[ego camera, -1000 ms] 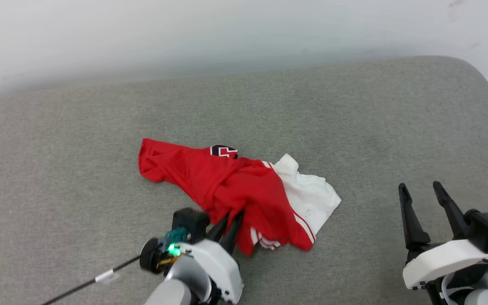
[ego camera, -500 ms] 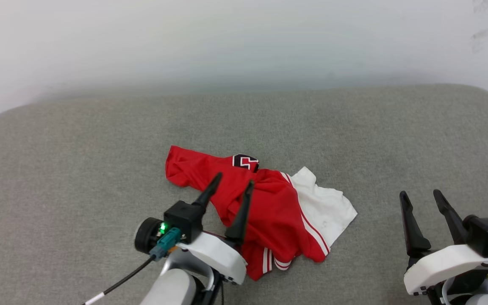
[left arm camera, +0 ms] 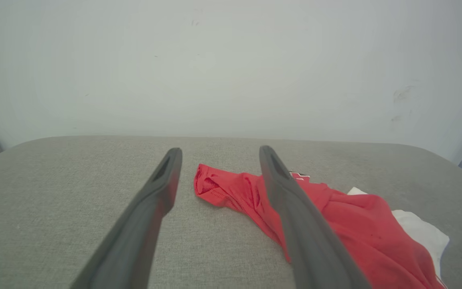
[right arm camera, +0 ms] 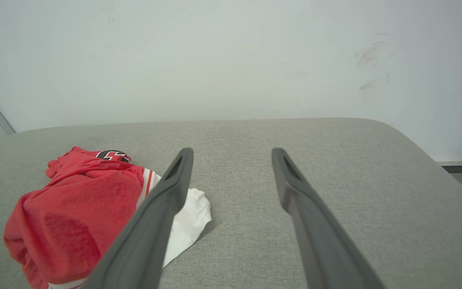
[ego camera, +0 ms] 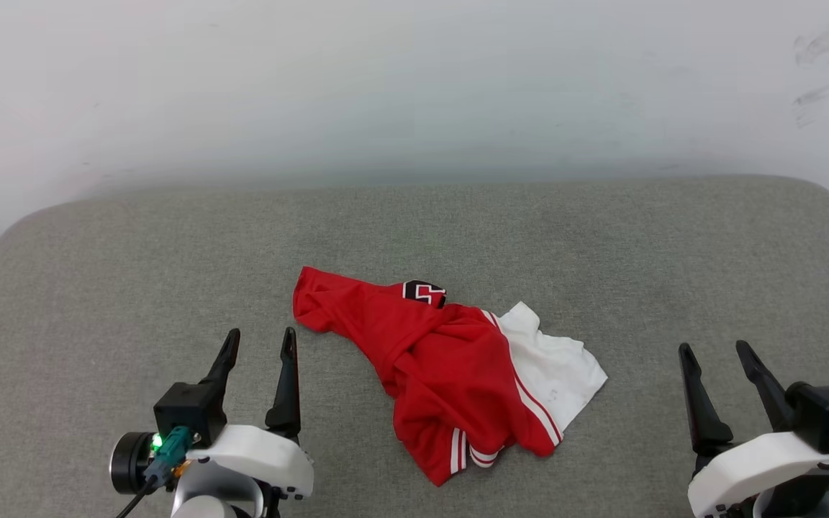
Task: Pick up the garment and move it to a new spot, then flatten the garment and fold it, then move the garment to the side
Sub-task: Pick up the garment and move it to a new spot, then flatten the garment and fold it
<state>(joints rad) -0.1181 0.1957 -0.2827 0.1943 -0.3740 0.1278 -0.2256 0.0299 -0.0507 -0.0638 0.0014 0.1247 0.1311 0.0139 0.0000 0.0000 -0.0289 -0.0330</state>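
The garment, a red jersey with a white sleeve and striped trim, lies crumpled in a heap near the middle of the grey cushioned surface. The left wrist view has the garment to the right of the fingers, and the right wrist view has the garment at the lower left. My left gripper stands open at the lower left, apart from the fabric and empty. At the lower right my right gripper is open too, with nothing between its fingers.
A pale wall rises right behind the grey surface. The surface's rounded corners show at the back left and back right, with floor and a skirting board beyond the right edge.
My left gripper opened and let go of the red fabric, then drew back to the lower left. The garment stayed in a heap. The head camera tilted up, shifting the whole picture.
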